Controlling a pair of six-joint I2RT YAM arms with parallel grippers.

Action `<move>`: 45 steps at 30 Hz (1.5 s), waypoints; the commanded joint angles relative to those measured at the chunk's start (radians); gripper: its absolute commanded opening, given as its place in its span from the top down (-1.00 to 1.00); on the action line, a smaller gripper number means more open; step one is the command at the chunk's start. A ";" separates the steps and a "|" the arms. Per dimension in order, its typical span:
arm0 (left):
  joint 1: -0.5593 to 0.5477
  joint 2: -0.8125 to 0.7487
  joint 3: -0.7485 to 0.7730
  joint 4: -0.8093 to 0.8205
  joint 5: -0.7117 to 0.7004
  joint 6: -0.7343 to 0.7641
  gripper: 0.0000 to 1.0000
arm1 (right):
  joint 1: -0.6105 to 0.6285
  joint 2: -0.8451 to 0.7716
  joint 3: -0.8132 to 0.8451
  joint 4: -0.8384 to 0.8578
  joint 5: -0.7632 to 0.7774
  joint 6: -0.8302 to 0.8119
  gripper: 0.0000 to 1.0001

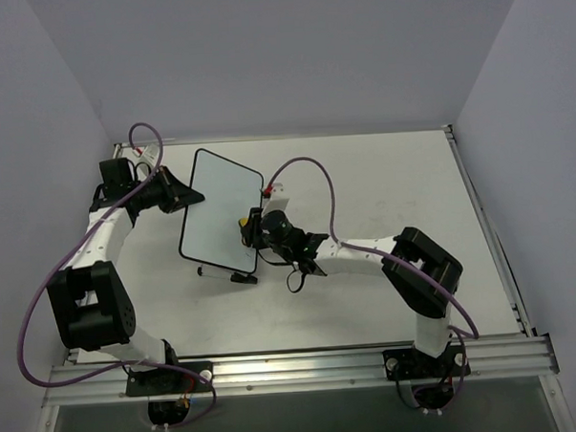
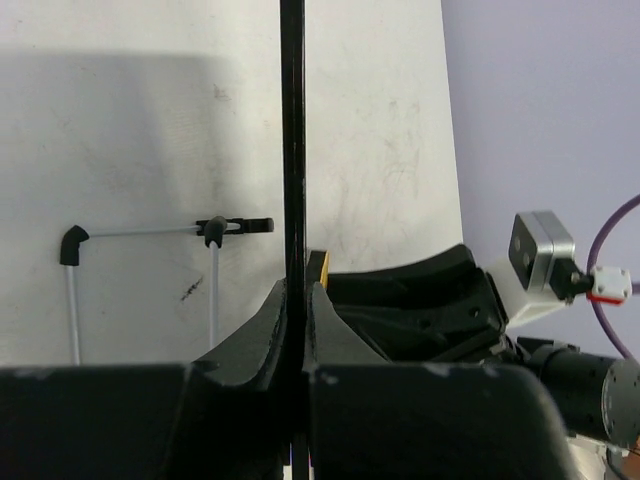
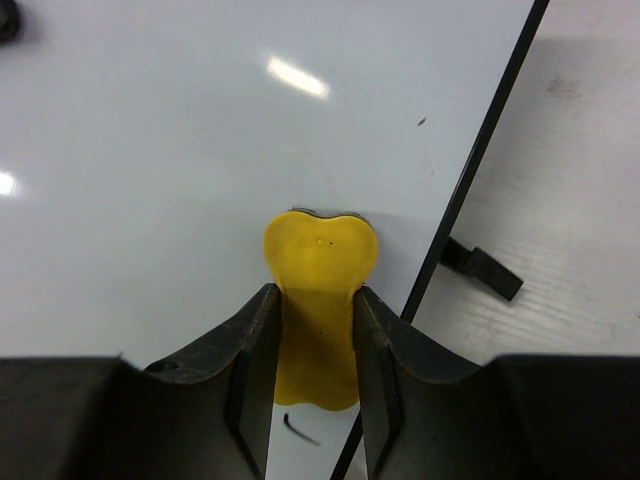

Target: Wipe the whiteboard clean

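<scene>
The whiteboard (image 1: 219, 208) is a white board with a thin black frame, left of the table's middle. My left gripper (image 1: 186, 196) is shut on its left edge. In the left wrist view the board is edge-on, a black line (image 2: 292, 150), with the left gripper (image 2: 297, 300) clamped on it. My right gripper (image 1: 249, 228) is shut on a yellow eraser (image 1: 242, 221) near the board's right edge. In the right wrist view the eraser (image 3: 320, 265) lies flat against the whiteboard (image 3: 200, 150) between the fingers of the right gripper (image 3: 315, 320). A short dark stroke (image 3: 300, 428) shows just below the eraser.
Thin white rods with black joints (image 1: 226, 274) lie on the table just in front of the board, also seen as white rods (image 2: 140, 232) from the left wrist. A black foot (image 3: 480, 270) sticks out past the board's frame. A metal rail (image 1: 294, 364) runs along the near edge.
</scene>
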 commanded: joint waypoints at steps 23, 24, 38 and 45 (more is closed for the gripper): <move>0.038 -0.099 0.021 0.166 0.122 -0.146 0.95 | 0.064 -0.004 -0.024 -0.038 0.170 0.030 1.00; 0.040 -0.099 0.021 0.169 0.129 -0.149 0.95 | 0.050 0.005 -0.015 -0.040 0.164 0.026 1.00; 0.038 -0.113 -0.008 0.198 0.142 -0.163 0.95 | -0.045 0.071 0.125 -0.066 0.137 -0.023 1.00; 0.038 -0.112 -0.001 0.246 0.134 -0.209 0.95 | 0.027 0.040 0.068 -0.042 0.151 -0.001 1.00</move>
